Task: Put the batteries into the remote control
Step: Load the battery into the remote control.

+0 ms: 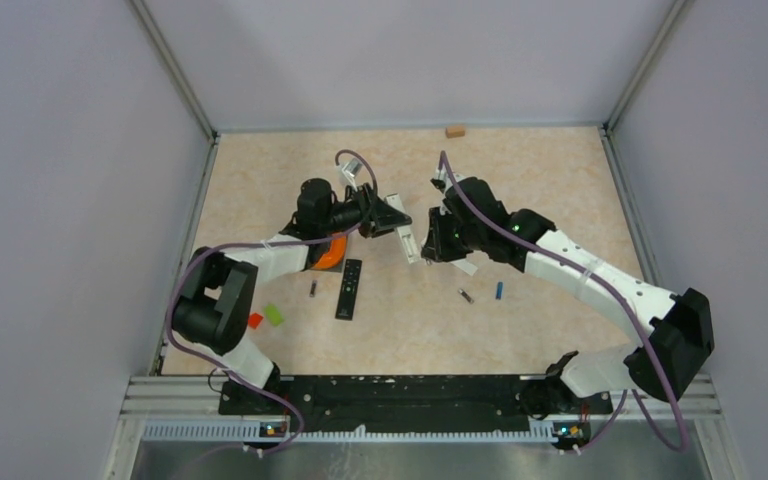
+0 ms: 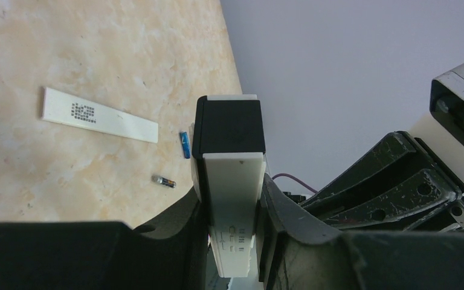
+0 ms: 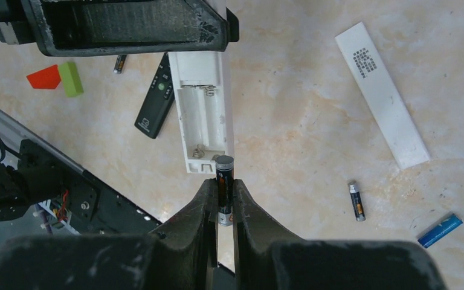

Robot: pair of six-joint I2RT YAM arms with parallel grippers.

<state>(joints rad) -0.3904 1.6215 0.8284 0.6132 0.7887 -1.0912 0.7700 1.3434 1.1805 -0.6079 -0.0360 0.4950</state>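
Observation:
My left gripper (image 1: 392,218) is shut on a white remote control (image 1: 410,240) and holds it above the table; the remote shows between the fingers in the left wrist view (image 2: 232,199). Its open, empty battery compartment (image 3: 204,115) faces my right wrist camera. My right gripper (image 3: 224,186) is shut on a dark battery (image 3: 224,175), whose tip is at the near end of that compartment. On the table lie another dark battery (image 3: 356,200), a blue battery (image 3: 439,230) and a third battery (image 3: 119,63) beside a black remote (image 3: 156,106).
A long white cover strip (image 3: 382,93) lies on the table to the right. Red (image 1: 255,320) and green (image 1: 274,313) blocks lie at the front left. An orange object (image 1: 330,255) sits under the left arm. A brown block (image 1: 454,131) is at the back edge.

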